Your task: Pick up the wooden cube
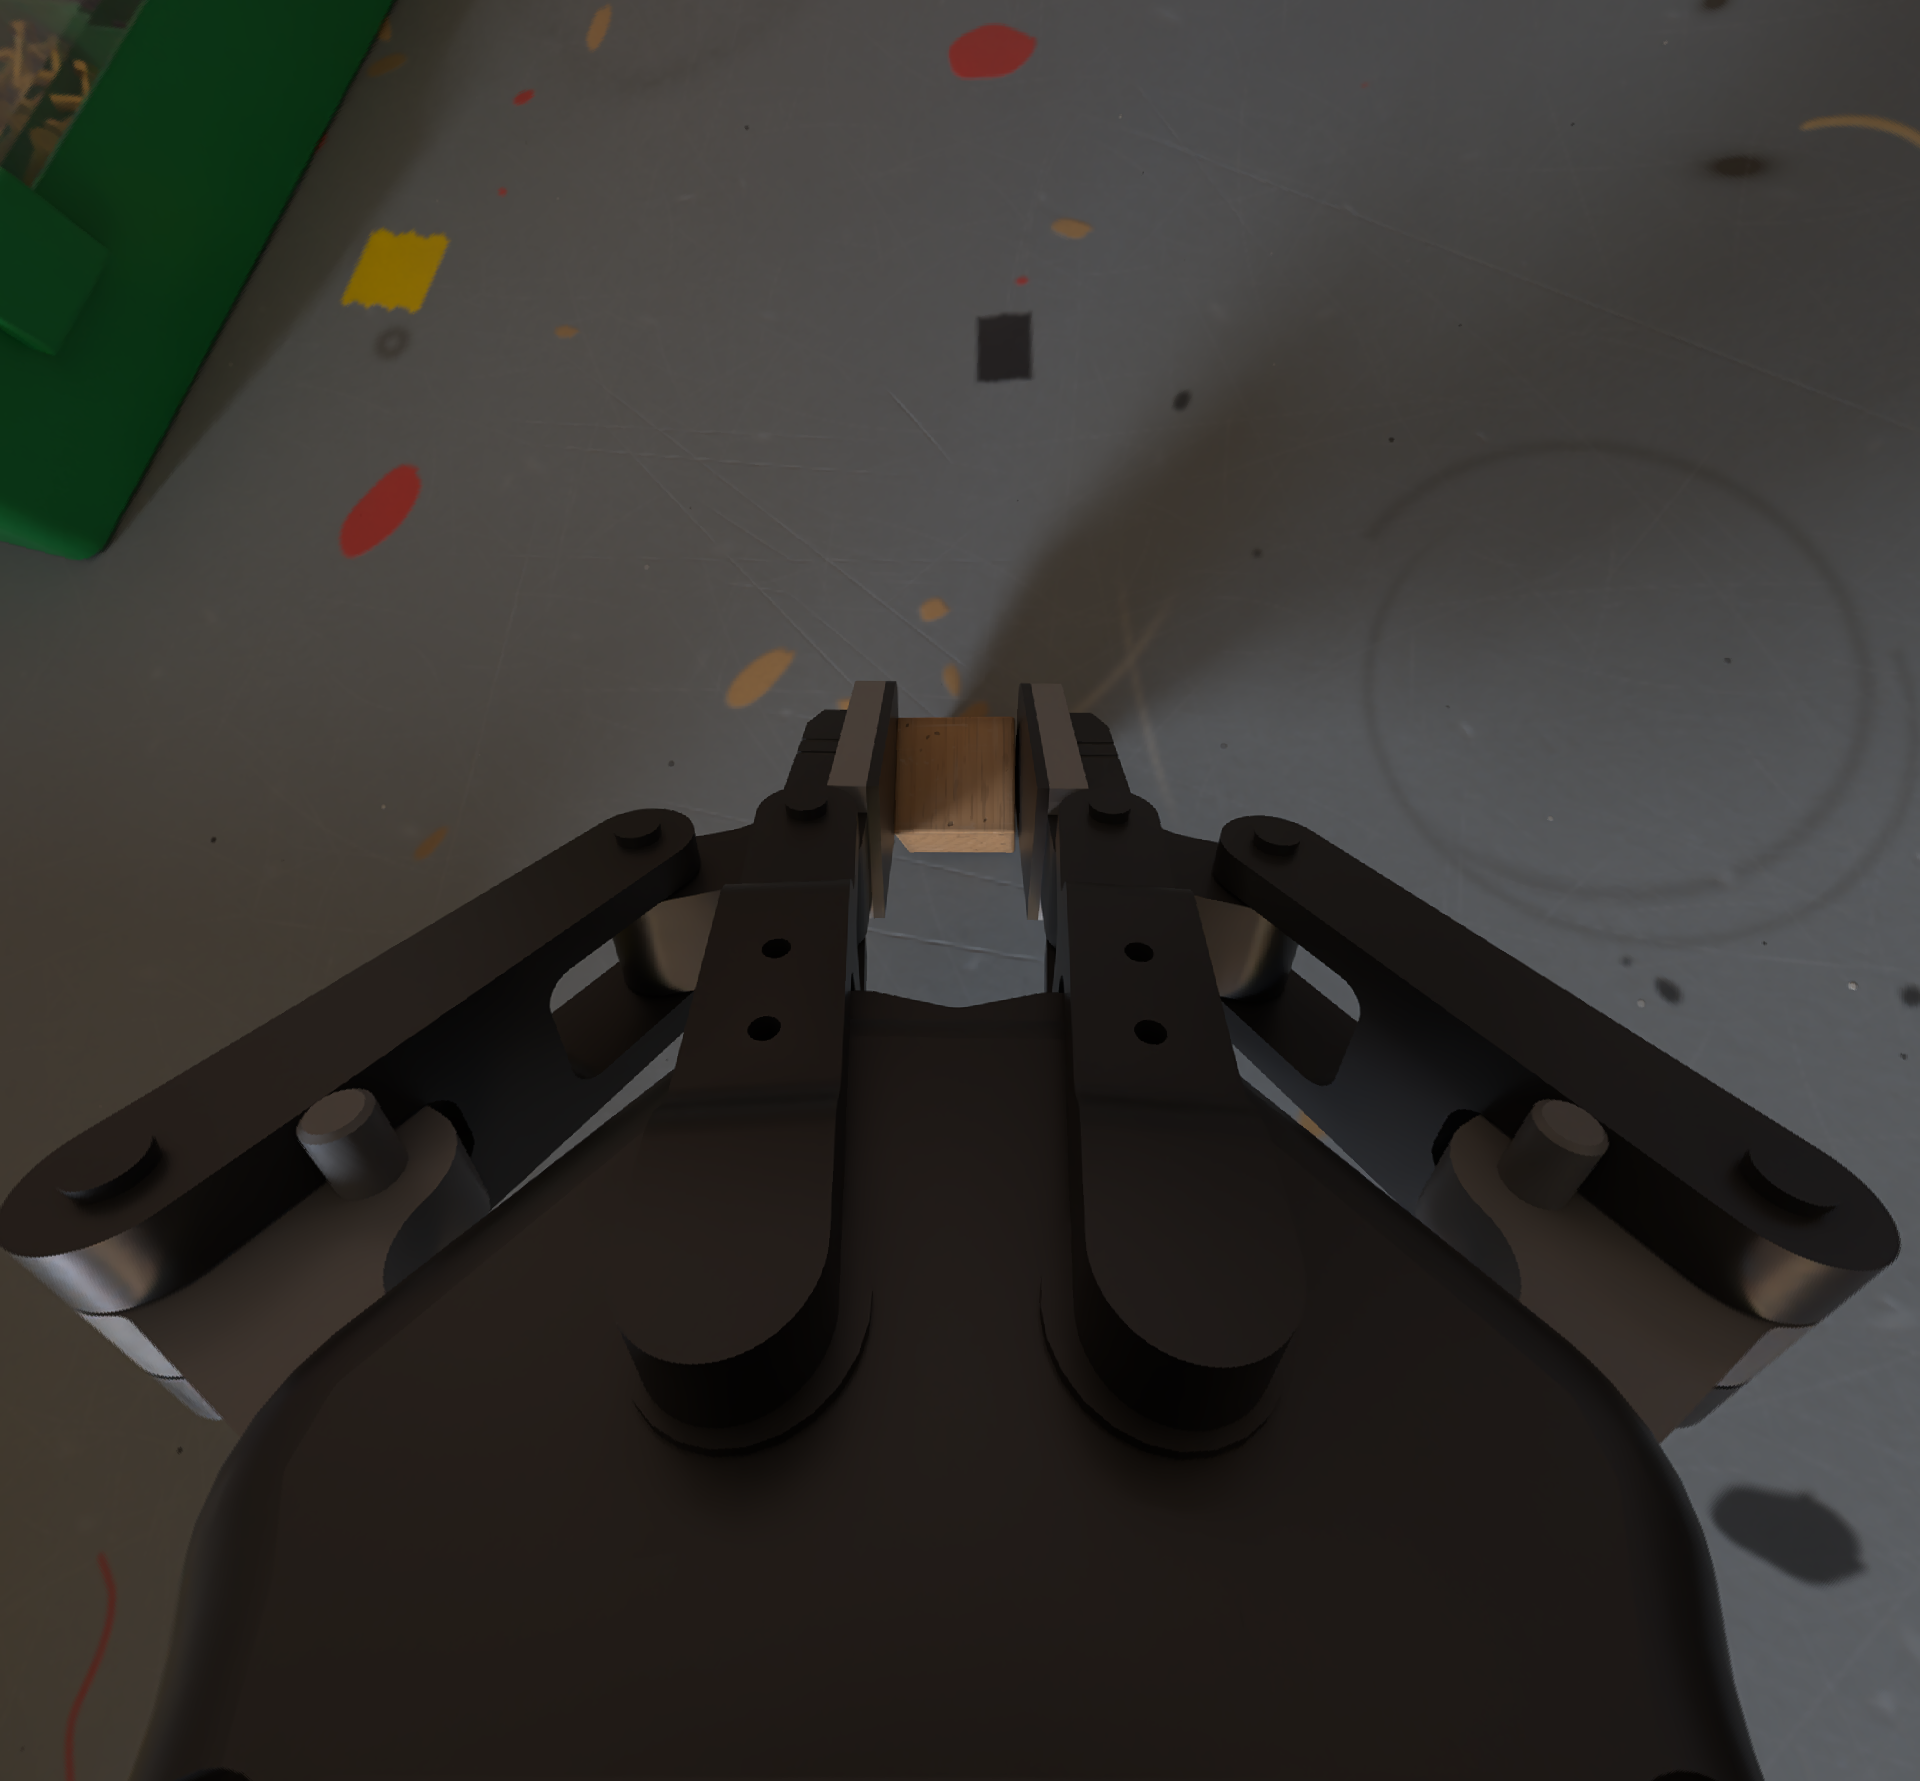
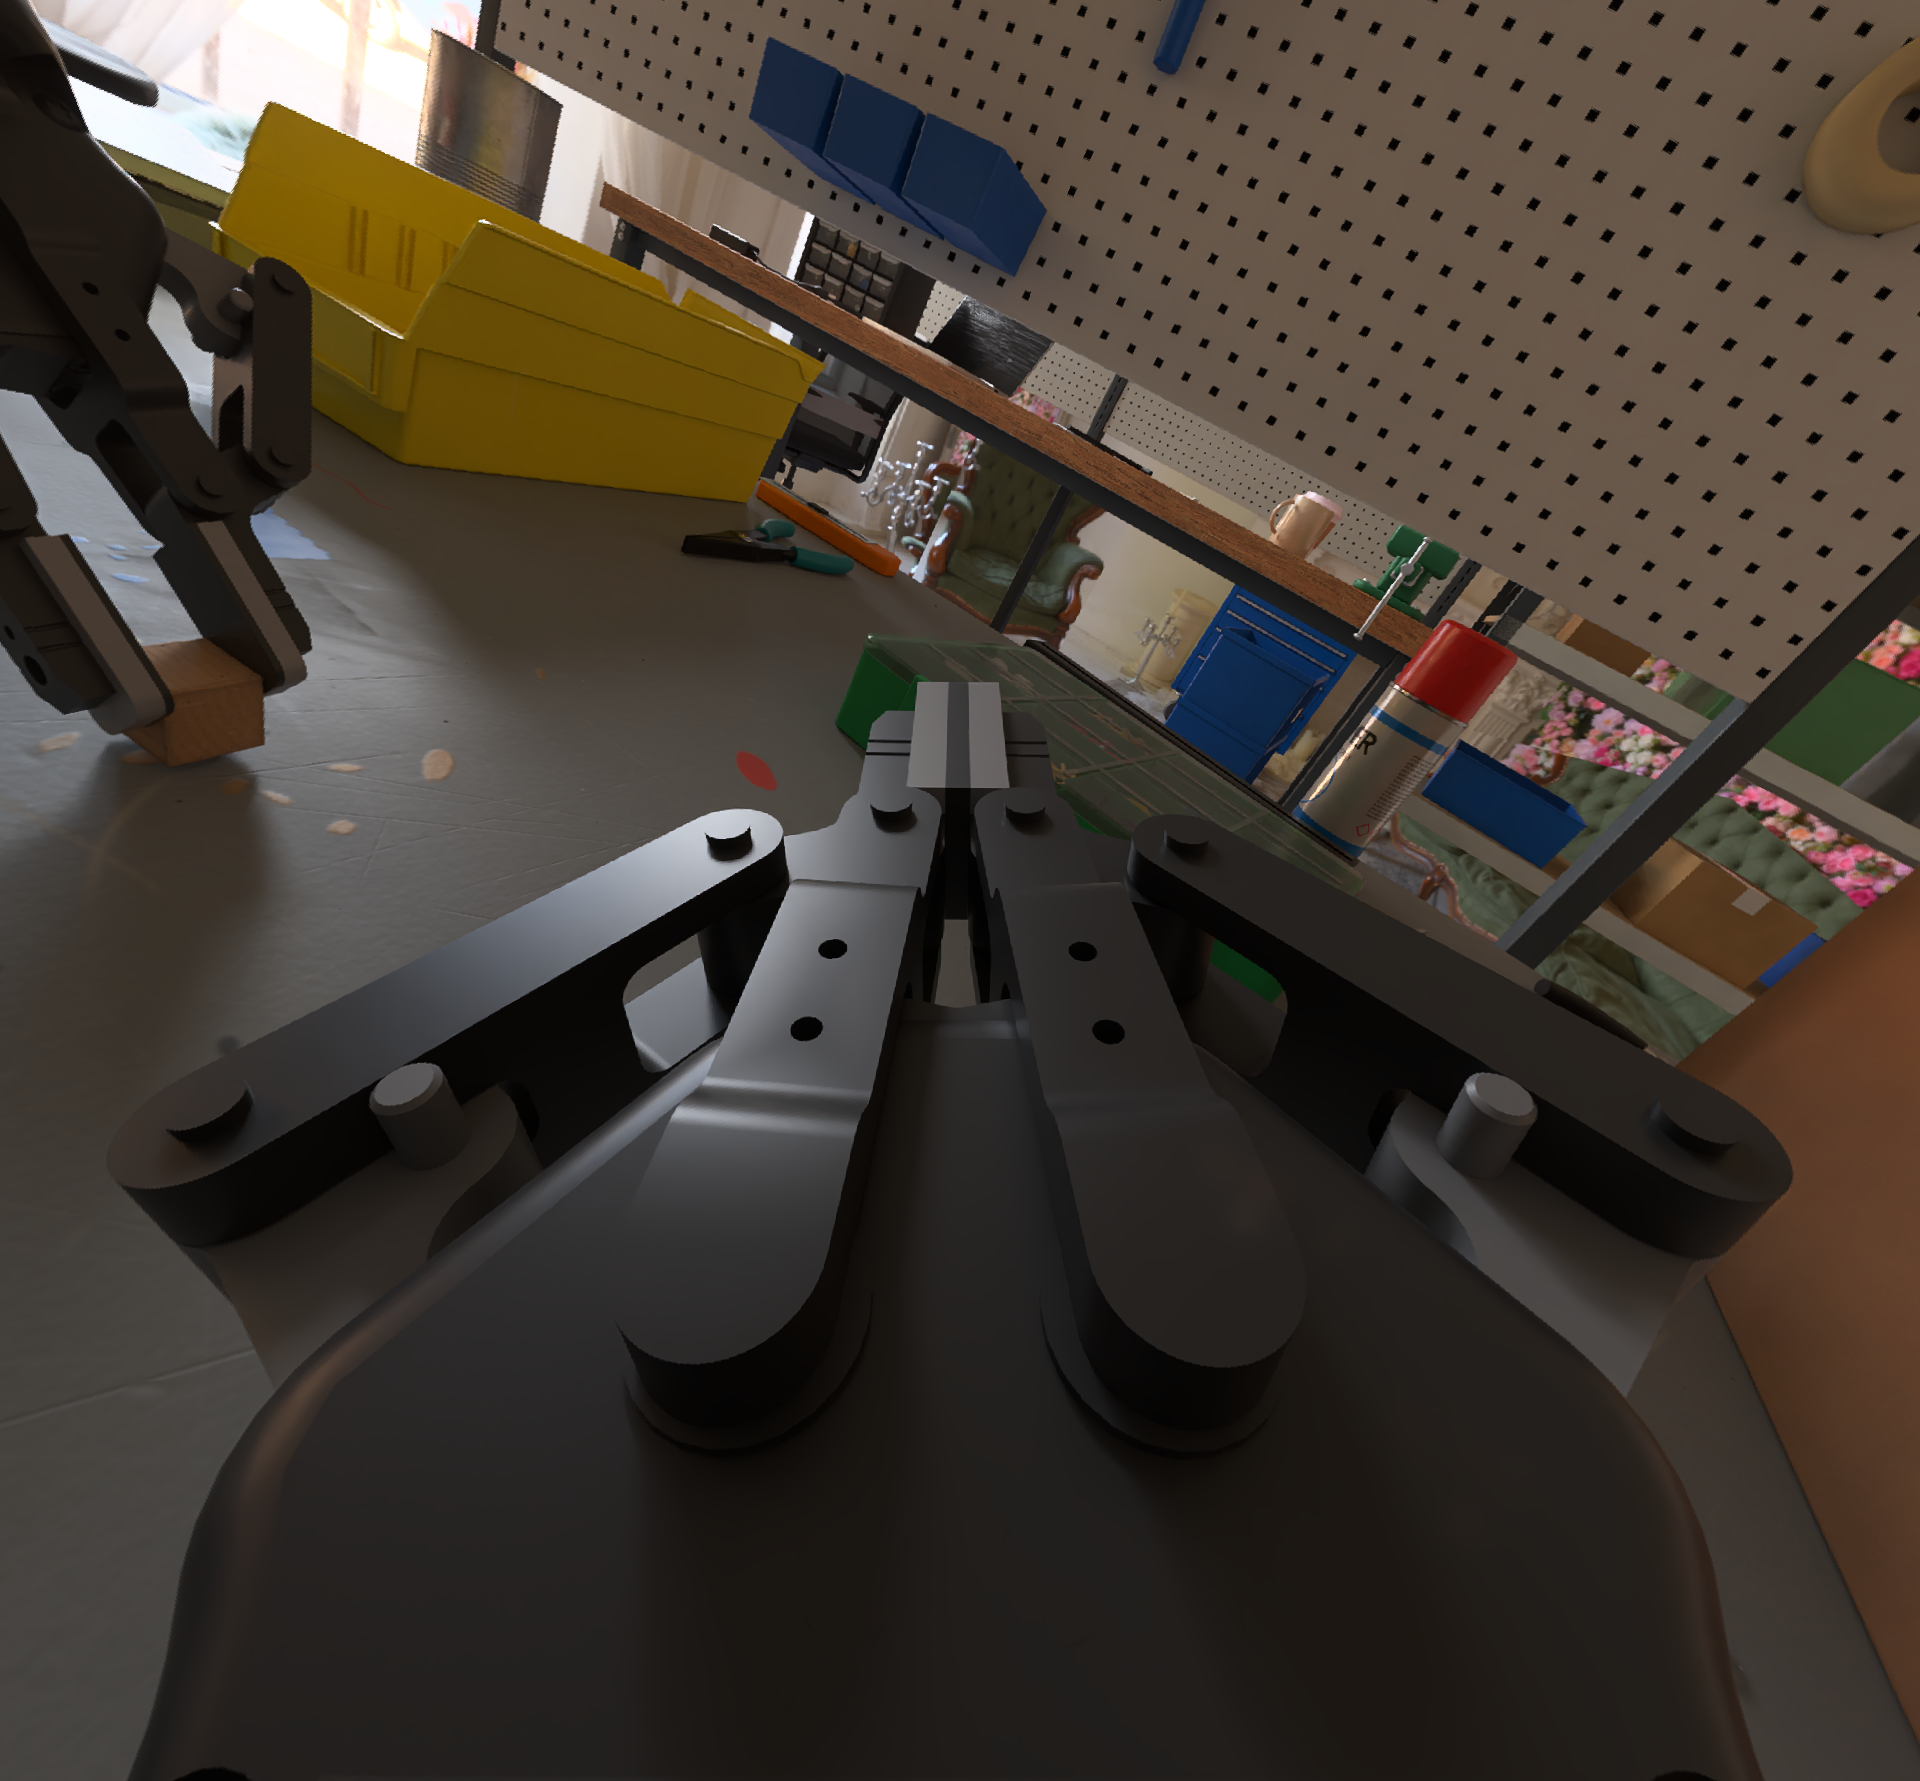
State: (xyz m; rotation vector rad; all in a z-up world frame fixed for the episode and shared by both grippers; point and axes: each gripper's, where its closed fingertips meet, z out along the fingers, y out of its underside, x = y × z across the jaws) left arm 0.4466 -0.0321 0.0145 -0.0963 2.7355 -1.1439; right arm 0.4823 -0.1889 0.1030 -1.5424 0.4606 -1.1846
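Note:
The wooden cube (image 1: 954,781) is small and light brown. In the left wrist view it sits between my left gripper's (image 1: 956,744) two pads, which press on its left and right faces. The right wrist view shows the same cube (image 2: 208,708) at far left, held in the left gripper (image 2: 177,692); its lower edge looks to rest on the grey bench, slightly tilted. My right gripper (image 2: 958,734) is shut and empty, hovering above the bench well to the right of the cube.
A green tray (image 1: 156,204) lies at the upper left of the left wrist view; it also shows past my right fingertips (image 2: 873,682). Yellow bins (image 2: 499,339), hand tools (image 2: 779,552), a spray can (image 2: 1403,734) and a pegboard wall (image 2: 1351,173) stand at the back.

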